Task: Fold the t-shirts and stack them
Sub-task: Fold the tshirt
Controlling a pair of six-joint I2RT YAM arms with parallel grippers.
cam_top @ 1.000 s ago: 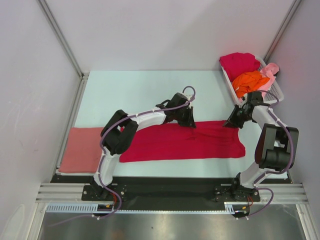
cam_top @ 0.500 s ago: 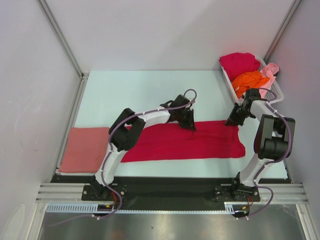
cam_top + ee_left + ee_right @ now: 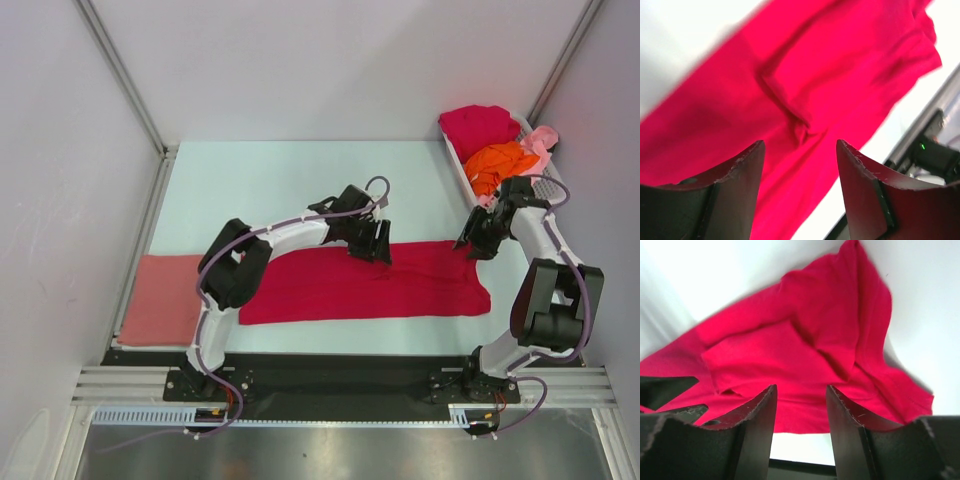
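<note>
With my left gripper and right gripper both spread empty over the far edge of the crimson t-shirt lying mid-table, I risk pinching only a wrinkle and skewing the fold.

Pale blue-green table, flat and smooth, in the middle. White plastic basket with slots in its sides, at the far right corner of the table, close to the right wall. Plain grey back wall and left wall around the rest. Two thin silver posts, left post and right post, slanting up at the far corners. Long black plate along the near edge of the table. Silver rail beside it on the left. White strip with many small slots just in front of that. Shiny steel sheet at the very bottom.
</note>
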